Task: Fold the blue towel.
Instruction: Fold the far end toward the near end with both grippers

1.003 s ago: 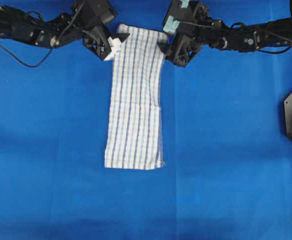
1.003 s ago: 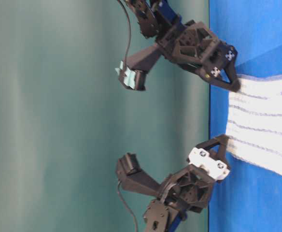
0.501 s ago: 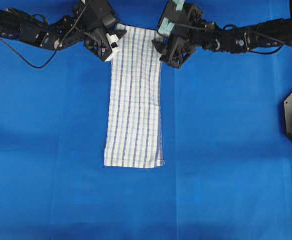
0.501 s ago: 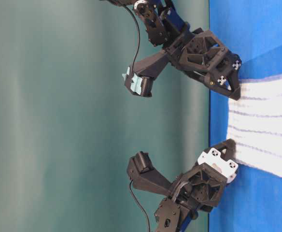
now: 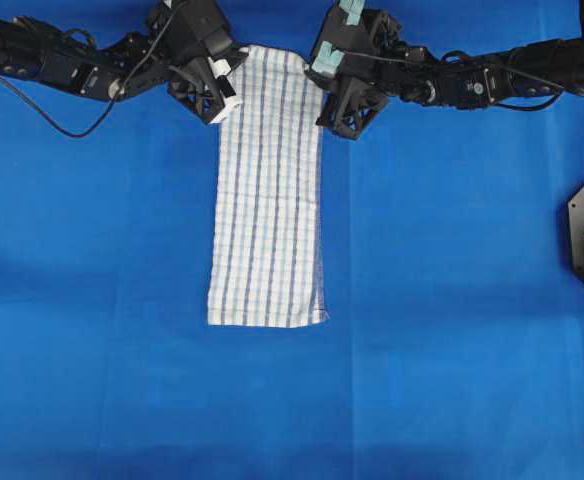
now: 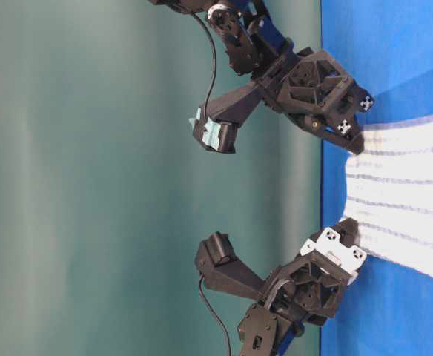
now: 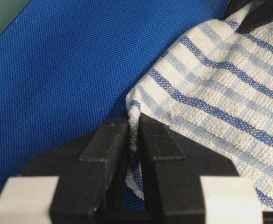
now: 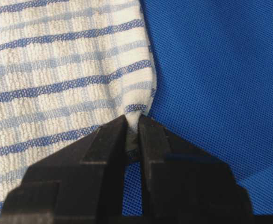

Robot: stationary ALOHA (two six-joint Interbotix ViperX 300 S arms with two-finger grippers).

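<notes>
Overhead exterior view: I have the left gripper (image 5: 224, 93) at the far-left corner of the blue towel (image 5: 268, 200), the arm coming in from the upper left. The towel lies as a long narrow strip down the middle of the blue sheet (image 5: 452, 300), its near end flat with a hemmed edge and its far end between my two grippers. The right gripper (image 5: 324, 100) sits on the far-right corner, its arm stretching in from the right edge, a pale green tape patch on the wrist camera housing.

Table-level exterior view: this one is turned sideways. The teal backdrop (image 6: 90, 178) fills the left part. The right gripper (image 6: 354, 141) is up top and the left gripper (image 6: 348, 230) below, both tips touching the towel's (image 6: 402, 193) far edge. The cloth narrows toward each tip; whether it rises off the sheet there, and how far, I cannot tell.

Left wrist view: the left gripper's (image 7: 134, 135) black fingers (image 7: 106, 140) are pressed together on a pinched fold at the towel (image 7: 220, 93) corner, with cloth showing in the thin slot between them.

Right wrist view: the right gripper (image 8: 132, 128) is the same, fingers (image 8: 104, 140) squeezed on the bunched corner of the towel (image 8: 57, 70), blue sheet (image 8: 211, 70) to its right.
</notes>
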